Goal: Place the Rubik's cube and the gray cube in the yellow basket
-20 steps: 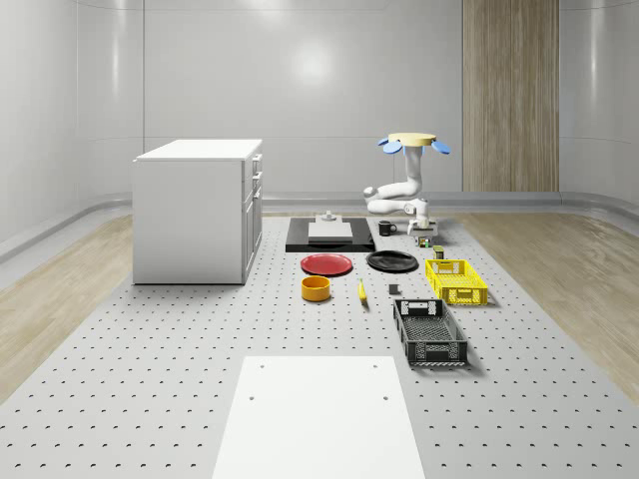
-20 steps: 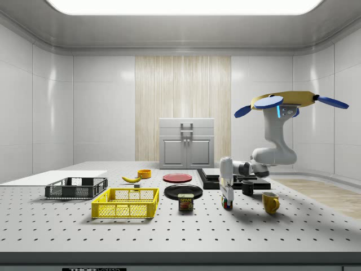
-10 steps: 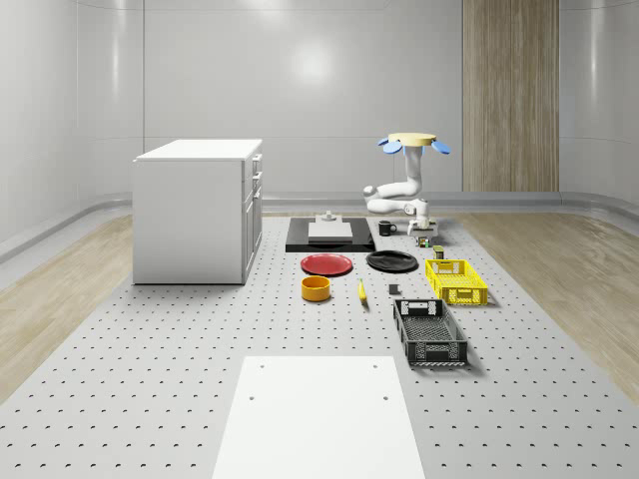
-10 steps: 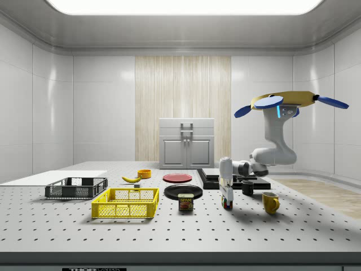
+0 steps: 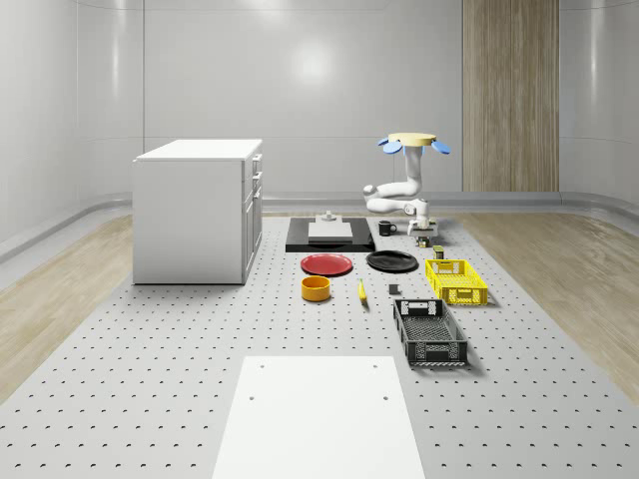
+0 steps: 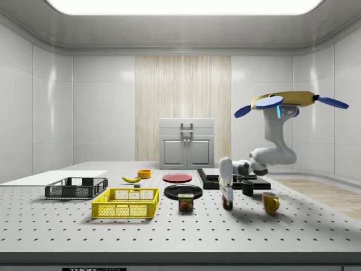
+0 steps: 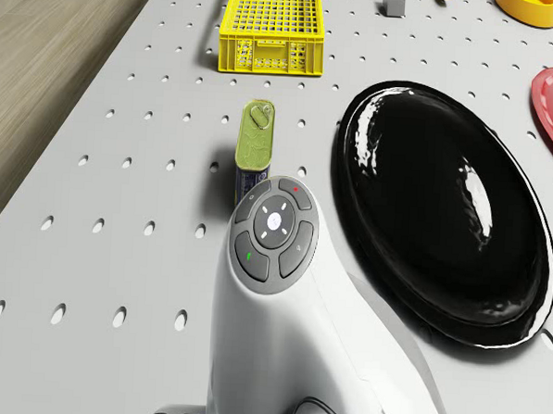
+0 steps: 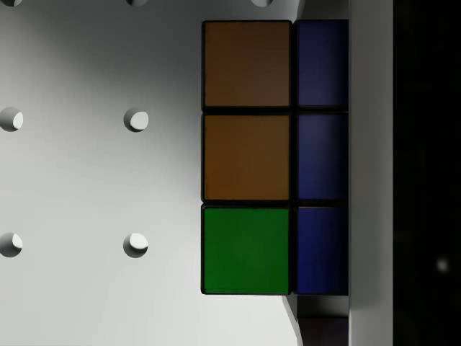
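Now the drone (image 6: 290, 100) hovers above the far end of the perforated grey table (image 5: 150, 379), arm bent down, and the two-finger gripper (image 6: 227, 195) hangs low directly over the multicoloured Rubik's cube (image 6: 227, 203). In the wrist view the cube (image 8: 274, 155) sits very close under the tool, with orange, green and blue tiles. Whether the fingers are wide or narrow, I cannot tell.

The step in hand is, I judge, the grasp of the cube. To do it well: keep the tool centred over the cube, fingers parallel w/ its flat faces, close firmly, then lift straight up.

The yellow plastic mesh basket (image 6: 126, 203) waits well apart from the gripper, on the side view's left. The small gray cube (image 5: 393, 290) lies beyond it, near the black mesh crate (image 5: 429, 332).

Obstacles: the Spam tin (image 6: 185, 202) stands near the gripper, between cube and basket, so carry high enough over it. The glossy black plate (image 7: 443, 206) lies just beside, and a yellow mug (image 6: 270, 202) is on the other side.
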Motion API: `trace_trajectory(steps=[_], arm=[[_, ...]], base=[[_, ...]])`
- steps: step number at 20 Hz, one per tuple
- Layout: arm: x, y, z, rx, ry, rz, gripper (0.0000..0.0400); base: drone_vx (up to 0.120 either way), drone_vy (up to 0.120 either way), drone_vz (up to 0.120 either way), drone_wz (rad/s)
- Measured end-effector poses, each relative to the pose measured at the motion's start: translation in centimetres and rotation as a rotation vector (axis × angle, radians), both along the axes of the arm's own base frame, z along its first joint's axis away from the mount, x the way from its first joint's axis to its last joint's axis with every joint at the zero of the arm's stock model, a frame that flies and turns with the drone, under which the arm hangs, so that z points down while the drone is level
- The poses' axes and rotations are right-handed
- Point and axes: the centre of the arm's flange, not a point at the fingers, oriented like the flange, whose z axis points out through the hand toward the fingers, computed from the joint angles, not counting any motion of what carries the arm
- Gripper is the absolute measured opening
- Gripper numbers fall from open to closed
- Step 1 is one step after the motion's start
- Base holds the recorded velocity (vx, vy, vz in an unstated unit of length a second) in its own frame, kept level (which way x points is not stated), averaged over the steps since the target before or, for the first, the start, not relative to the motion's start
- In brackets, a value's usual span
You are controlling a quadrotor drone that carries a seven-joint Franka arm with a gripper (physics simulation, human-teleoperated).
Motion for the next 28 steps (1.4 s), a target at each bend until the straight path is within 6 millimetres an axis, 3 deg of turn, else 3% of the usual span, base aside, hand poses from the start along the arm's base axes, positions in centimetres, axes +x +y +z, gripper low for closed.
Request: trace_trajectory(steps=[13, 20, 28], arm=[[0.0, 0.0, -0.7, 0.000, 0.000, 0.001, 0.0329], [0.0, 0.0, -2.8, 0.002, -0.001, 0.003, 0.0323], [0.0, 0.0, -3.5, 0.004, -0.001, 0.004, 0.0321]], base=[[0.000, 0.000, 0.000, 0.000], [0.000, 0.000, 0.114, 0.000], [0.005, 0.000, 0.120, 0.000]])
